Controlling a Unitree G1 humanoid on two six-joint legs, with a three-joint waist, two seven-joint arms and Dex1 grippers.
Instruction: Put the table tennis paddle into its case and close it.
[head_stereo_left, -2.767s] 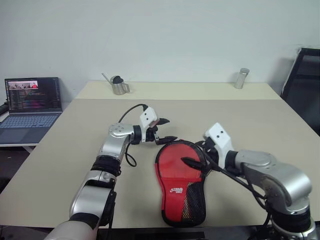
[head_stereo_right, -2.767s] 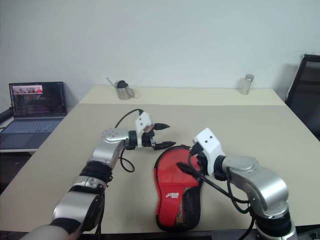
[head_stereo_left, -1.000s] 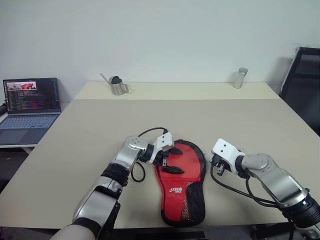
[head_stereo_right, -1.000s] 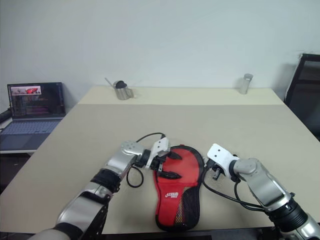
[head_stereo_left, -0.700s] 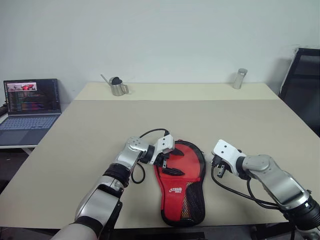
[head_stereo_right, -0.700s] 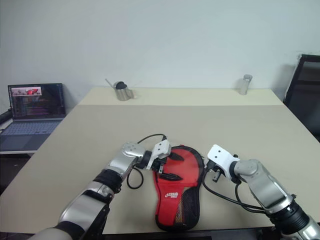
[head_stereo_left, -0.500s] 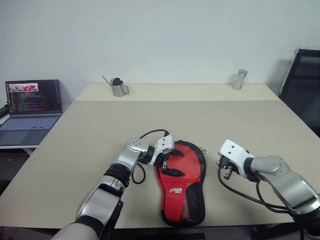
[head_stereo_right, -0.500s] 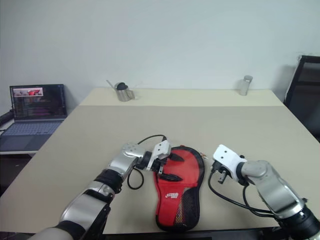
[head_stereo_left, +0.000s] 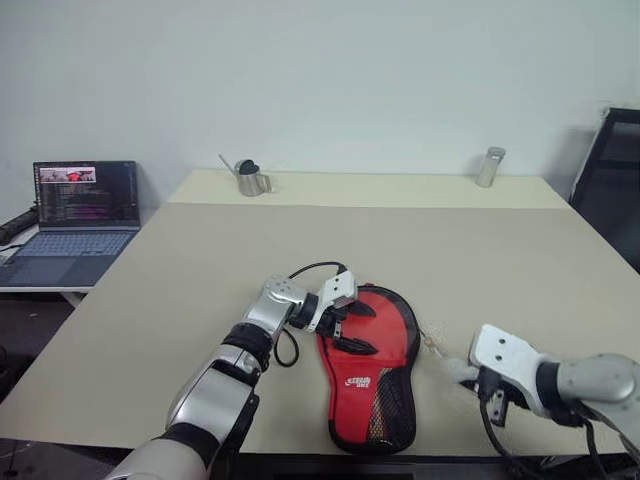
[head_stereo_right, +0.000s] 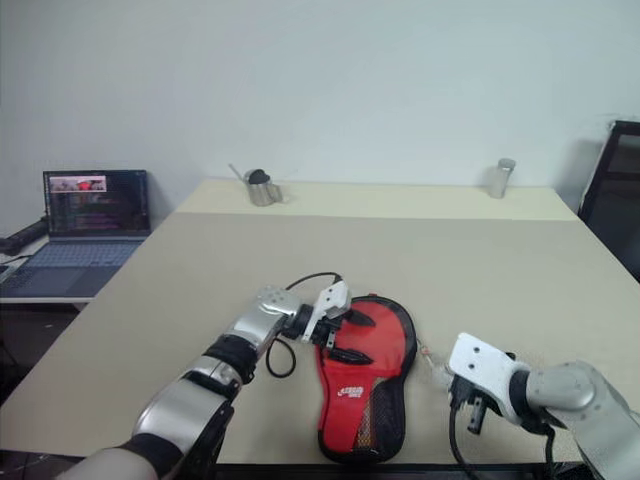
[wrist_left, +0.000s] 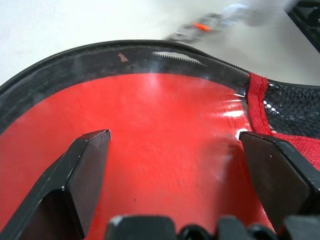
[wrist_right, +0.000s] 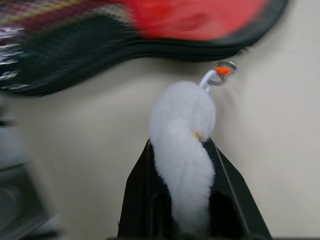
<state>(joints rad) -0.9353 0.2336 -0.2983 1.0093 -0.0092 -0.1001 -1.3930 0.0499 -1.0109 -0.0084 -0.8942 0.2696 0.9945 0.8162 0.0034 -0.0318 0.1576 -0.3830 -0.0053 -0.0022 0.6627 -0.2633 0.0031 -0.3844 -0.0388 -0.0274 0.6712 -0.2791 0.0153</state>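
The case (head_stereo_left: 368, 360) lies flat near the table's front edge, red side and black mesh pocket up. The table tennis paddle is hidden. My left gripper (head_stereo_left: 358, 327) stands open low over the case's round red part, one black finger (wrist_left: 85, 165) on each side of the red face. Right of the case, my right gripper (wrist_right: 178, 150) is shut on a white fluffy tassel (wrist_right: 182, 130). A small ring with an orange tag (wrist_right: 222, 70) joins the tassel to the case's black edge. The tassel (head_stereo_left: 452, 367) lies stretched out between the case and my right wrist.
An open laptop (head_stereo_left: 75, 210) sits on a side desk at the left. A metal pitcher (head_stereo_left: 250, 178) and a metal can (head_stereo_left: 489, 165) stand at the table's far edge. A black chair (head_stereo_left: 615, 170) is at the far right. The table's front edge (head_stereo_left: 300, 440) runs just below the case.
My right gripper has drawn back from the case toward the table's front right, now with the white tassel in its grip. The left gripper has stayed open over the case. The camera shifted a little.
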